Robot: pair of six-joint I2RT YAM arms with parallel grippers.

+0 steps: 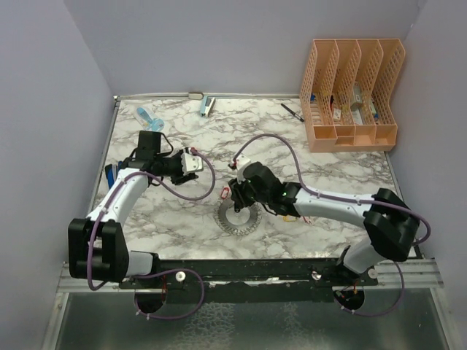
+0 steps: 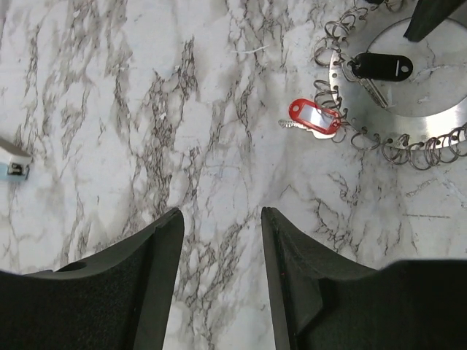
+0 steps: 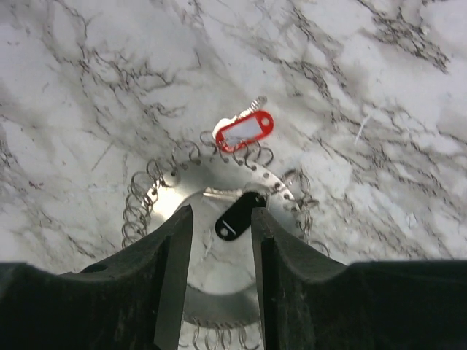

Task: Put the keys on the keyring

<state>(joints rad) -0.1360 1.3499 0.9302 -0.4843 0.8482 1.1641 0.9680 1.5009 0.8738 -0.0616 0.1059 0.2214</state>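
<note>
The keyring lies flat on the marble table, a grey metal ring with small wire loops around its rim. A red-tagged key rests at the rim's outer edge. A black-tagged key lies in the hollow centre, one end at the rim. My right gripper hovers over the ring, open, its fingers either side of the black tag. My left gripper is open and empty over bare marble, left of the ring.
An orange file organiser stands at the back right, with a black pen beside it. A blue stapler and a light blue item lie at the back.
</note>
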